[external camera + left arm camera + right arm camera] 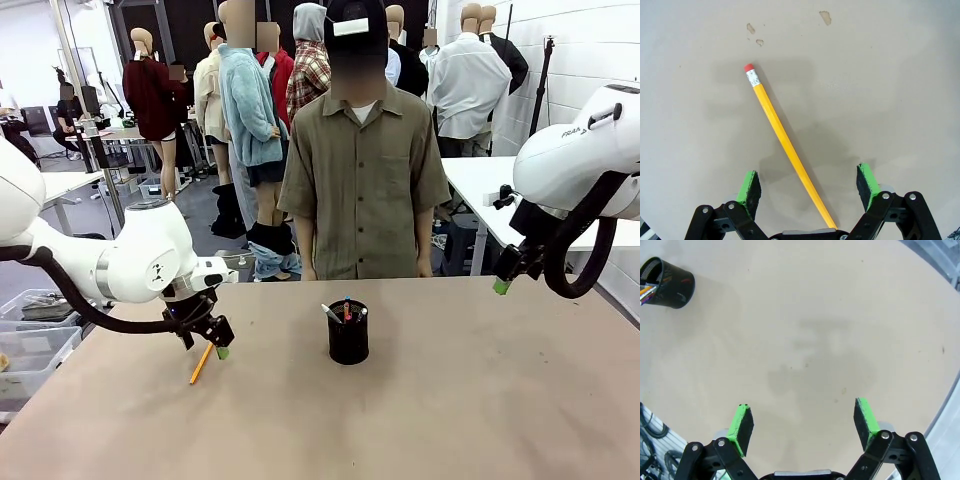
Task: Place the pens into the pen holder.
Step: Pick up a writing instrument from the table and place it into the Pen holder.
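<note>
A yellow-orange pencil [782,137] with a red eraser lies flat on the table [450,420]; in the front view the pencil [201,364] sits at the left. My left gripper [210,342] hovers just above it, open, its green pads [750,188] on either side of the pencil's lower end without touching. The black mesh pen holder [348,332] stands mid-table with several pens [340,311] upright inside; the holder [668,276] also appears far off in the right wrist view. My right gripper [503,283] hangs open, high above the table's right side, holding nothing.
A person in an olive shirt [362,170] stands at the far edge, hands at their sides. Clear plastic bins [30,345] sit off the table's left side. A white table [480,180] stands behind at the right.
</note>
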Robot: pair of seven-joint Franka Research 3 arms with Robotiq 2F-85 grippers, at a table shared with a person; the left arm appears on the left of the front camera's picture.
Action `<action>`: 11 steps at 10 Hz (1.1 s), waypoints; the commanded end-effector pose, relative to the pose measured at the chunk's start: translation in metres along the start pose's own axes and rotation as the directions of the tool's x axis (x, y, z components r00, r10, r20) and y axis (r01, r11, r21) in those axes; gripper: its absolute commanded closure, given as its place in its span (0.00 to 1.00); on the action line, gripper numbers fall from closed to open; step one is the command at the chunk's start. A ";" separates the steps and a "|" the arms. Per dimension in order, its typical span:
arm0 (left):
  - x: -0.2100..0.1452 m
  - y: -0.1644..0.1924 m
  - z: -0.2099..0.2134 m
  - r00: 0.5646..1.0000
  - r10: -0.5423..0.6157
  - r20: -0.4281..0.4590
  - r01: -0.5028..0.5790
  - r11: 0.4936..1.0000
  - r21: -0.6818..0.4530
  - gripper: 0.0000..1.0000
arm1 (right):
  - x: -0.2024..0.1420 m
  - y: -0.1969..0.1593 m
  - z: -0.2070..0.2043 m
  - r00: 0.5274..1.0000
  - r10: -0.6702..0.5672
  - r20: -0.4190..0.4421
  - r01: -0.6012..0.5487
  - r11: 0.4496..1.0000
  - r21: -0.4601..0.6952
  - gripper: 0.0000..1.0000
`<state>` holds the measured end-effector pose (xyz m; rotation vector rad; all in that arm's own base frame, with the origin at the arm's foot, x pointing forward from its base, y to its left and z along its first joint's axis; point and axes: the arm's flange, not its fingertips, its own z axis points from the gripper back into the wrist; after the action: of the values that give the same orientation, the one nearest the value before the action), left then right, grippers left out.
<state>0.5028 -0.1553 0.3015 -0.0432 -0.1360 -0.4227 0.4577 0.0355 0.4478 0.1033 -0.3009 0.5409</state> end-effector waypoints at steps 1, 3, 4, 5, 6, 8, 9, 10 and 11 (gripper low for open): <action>0.009 -0.002 -0.001 1.000 0.014 -0.024 -0.014 1.000 0.005 0.09 | -0.001 -0.001 0.000 1.000 0.012 0.006 -0.012 1.000 0.002 0.00; 0.007 -0.001 0.001 0.999 0.014 -0.029 -0.014 1.000 -0.004 0.49 | -0.001 -0.001 0.000 1.000 0.012 0.006 -0.012 1.000 0.002 0.00; 0.006 0.000 0.001 0.999 0.016 -0.038 -0.016 1.000 -0.004 0.69 | -0.001 -0.001 0.000 1.000 0.012 0.006 -0.012 1.000 0.002 0.00; 0.006 0.000 0.001 0.999 0.015 -0.048 -0.015 1.000 -0.003 0.89 | -0.001 -0.001 0.000 1.000 0.012 0.006 -0.012 1.000 0.002 0.00; 0.006 0.000 0.001 0.998 0.016 -0.060 -0.016 1.000 0.001 1.00 | -0.001 -0.001 0.000 1.000 0.012 0.006 -0.012 1.000 0.002 0.00; 0.007 0.000 -0.003 0.996 0.014 -0.083 -0.014 1.000 0.006 1.00 | -0.001 -0.001 0.000 1.000 0.012 0.006 -0.012 1.000 0.002 0.00; 0.006 -0.001 -0.003 0.996 0.010 -0.087 -0.010 1.000 0.003 1.00 | -0.001 -0.001 0.000 1.000 0.012 0.006 -0.012 1.000 0.002 0.00; 0.005 -0.003 -0.003 0.995 -0.003 -0.097 0.003 1.000 0.000 1.00 | -0.001 -0.001 0.000 1.000 0.012 0.006 -0.012 1.000 0.002 0.00; 0.003 -0.004 -0.001 0.995 -0.022 -0.102 0.022 1.000 -0.002 1.00 | -0.001 -0.001 0.000 1.000 0.012 0.006 -0.012 1.000 0.002 0.00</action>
<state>0.5106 -0.1534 0.3084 -0.0290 -0.0788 -0.4328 0.4577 0.0354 0.4478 0.1033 -0.3009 0.5408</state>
